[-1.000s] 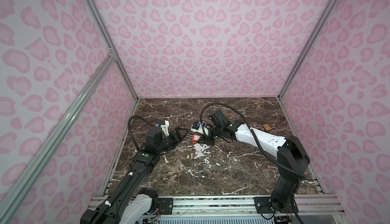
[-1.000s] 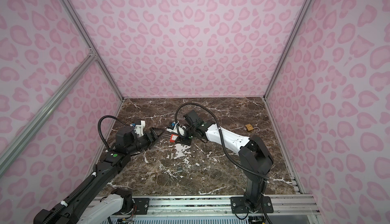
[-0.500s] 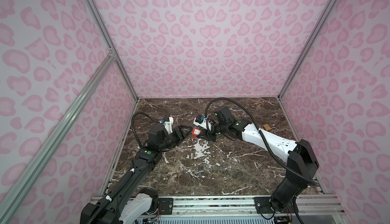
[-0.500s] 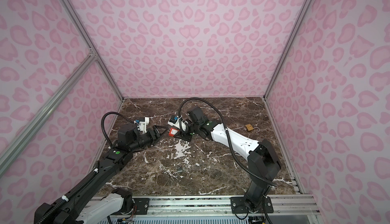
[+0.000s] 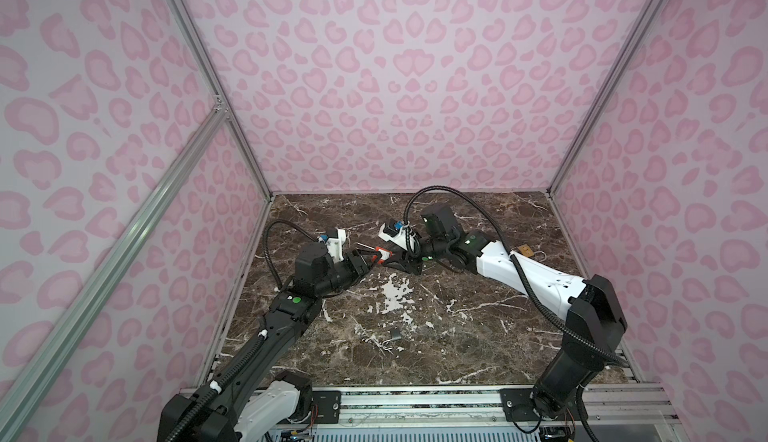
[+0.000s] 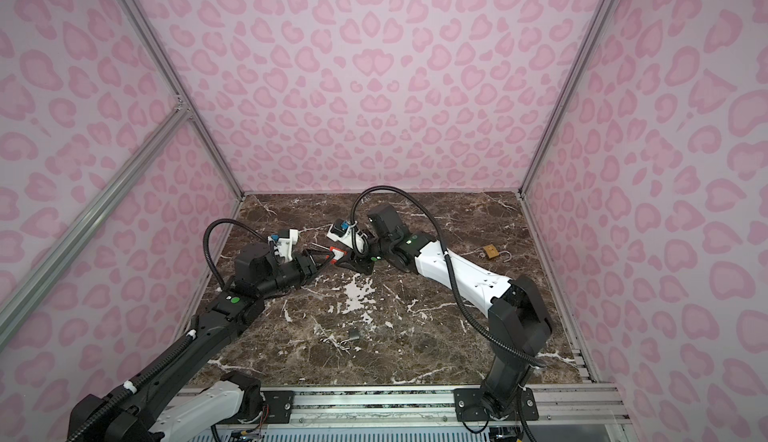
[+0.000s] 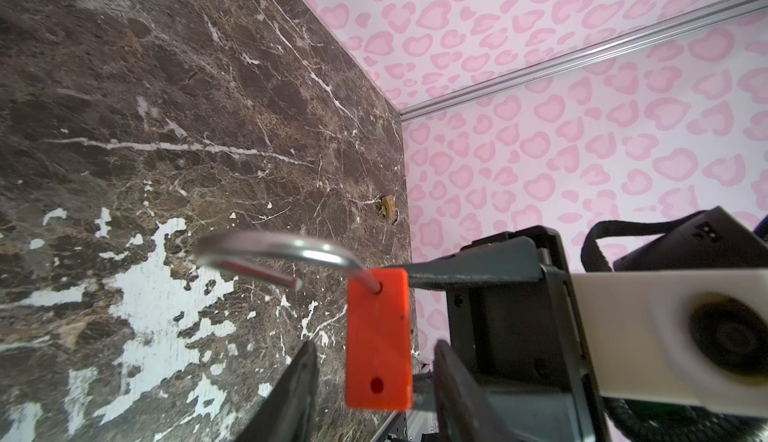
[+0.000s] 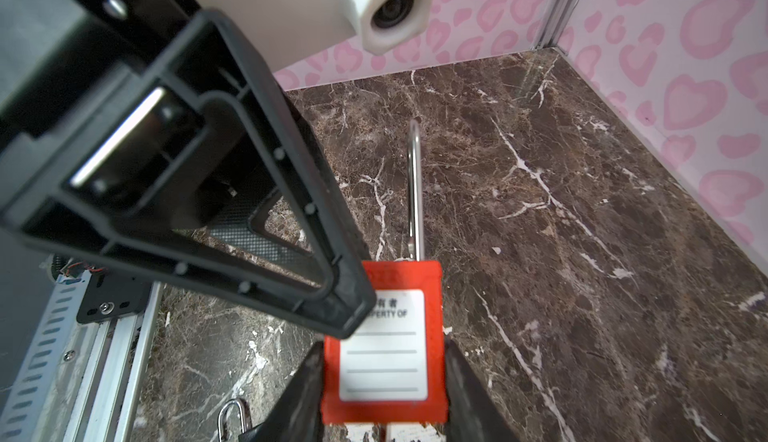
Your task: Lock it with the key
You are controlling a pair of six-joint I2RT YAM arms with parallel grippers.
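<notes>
A small dark padlock (image 5: 394, 333) is lying on the marble worktop (image 5: 457, 336), well behind both grippers, toward the arm bases. Ahead of it, the red padlock (image 7: 378, 336) is being pinched by its labelled body between the fingers of the right gripper (image 8: 384, 361). Its steel shackle (image 7: 274, 252) is standing swung out, not seated. The left gripper (image 6: 326, 260) was spread wide and set apart a second ago. It is now being brought around the lock's shackle end and narrowed, though slim gaps are being left on both sides, so nothing is being gripped by it. A two-gripper brace or hand-over is probably being prepared, and locking is not yet done. No key is being made out. A brass padlock (image 5: 525, 249) is lying well apart, out past the right gripper's forearm.
</notes>
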